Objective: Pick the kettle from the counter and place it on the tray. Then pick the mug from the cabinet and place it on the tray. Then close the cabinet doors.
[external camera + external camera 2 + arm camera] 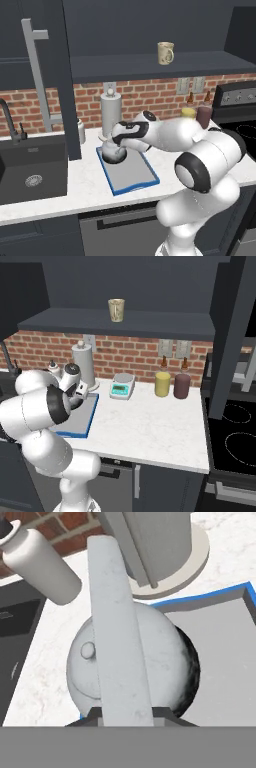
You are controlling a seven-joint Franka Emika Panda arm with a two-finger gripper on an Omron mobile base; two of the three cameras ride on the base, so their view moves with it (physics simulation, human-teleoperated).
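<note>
The grey round kettle (114, 154) (162, 662) is at the far left corner of the blue-rimmed tray (132, 176) (225, 662), partly over the rim. I cannot tell whether it rests on the tray or hangs just above it. My gripper (116, 142) (127, 713) is shut on its arched handle (116, 632) from above. The cream mug (165, 52) (116, 309) stands upright on the shelf of the open cabinet (150, 66). The cabinet doors (52, 75) (231, 331) stand open on both sides over the marble counter (75, 187) (150, 426).
A paper-towel roll (111, 112) (84, 366) stands just behind the tray, with a white bottle (40, 559) to its left. The dark sink (32, 170) is on the left. A scale (122, 387), a yellow jar (162, 384) and a dark red jar (181, 386) line the back wall beside the stove (235, 431).
</note>
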